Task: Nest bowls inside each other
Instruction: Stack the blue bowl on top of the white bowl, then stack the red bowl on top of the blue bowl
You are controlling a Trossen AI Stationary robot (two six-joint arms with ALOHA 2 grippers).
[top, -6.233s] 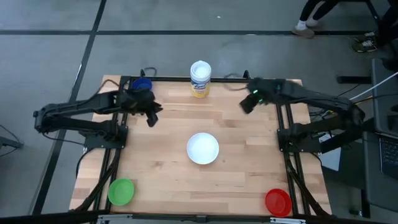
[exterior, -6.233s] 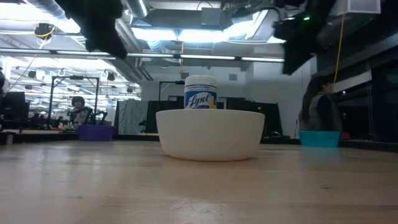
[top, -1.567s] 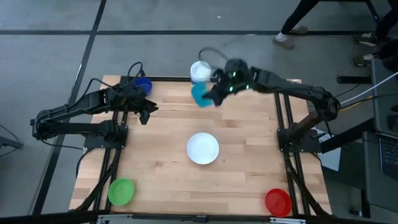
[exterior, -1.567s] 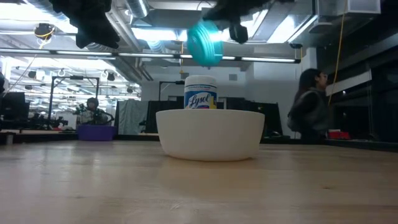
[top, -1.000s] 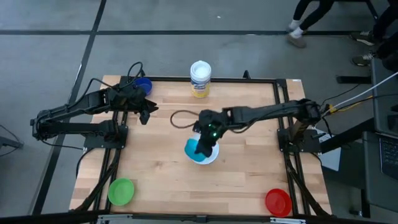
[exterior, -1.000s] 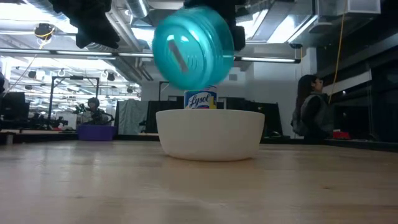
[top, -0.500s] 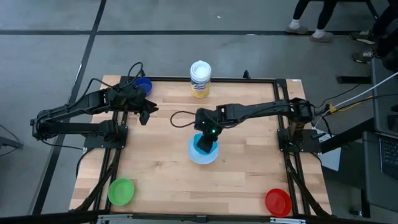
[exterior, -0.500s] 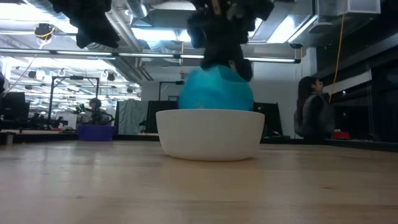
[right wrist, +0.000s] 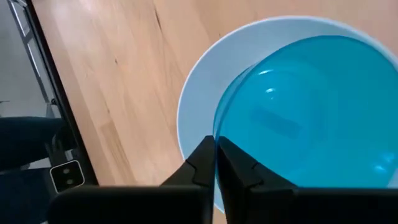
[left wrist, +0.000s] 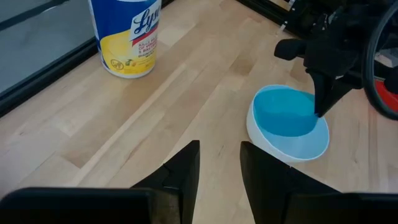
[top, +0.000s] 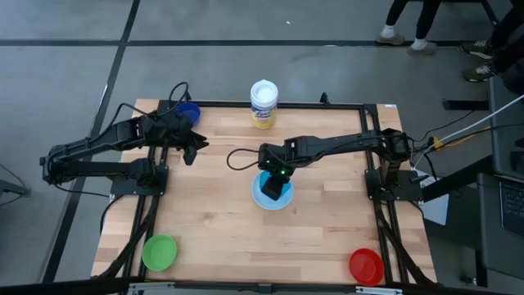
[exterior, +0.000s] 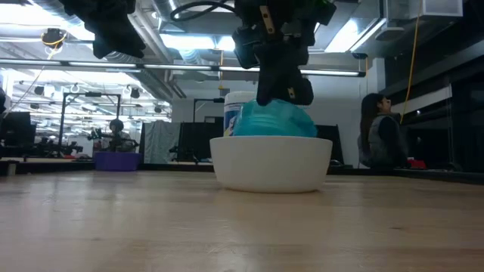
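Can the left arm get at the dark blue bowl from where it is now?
Probably yes. The dark blue bowl sits at the table's far left corner, just beside the left end effector, and nothing lies between them. The right end effector is busy over the white bowl.

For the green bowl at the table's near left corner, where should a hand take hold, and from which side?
Grip the green bowl by its thin rim, one finger inside and one outside, coming straight down from above. It sits upright and open with nothing in it, and its shallow round wall probably offers little else to pinch.

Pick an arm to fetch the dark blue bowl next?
Left. The left gripper hovers beside the dark blue bowl, while the right gripper is at the light blue bowl in the white bowl.
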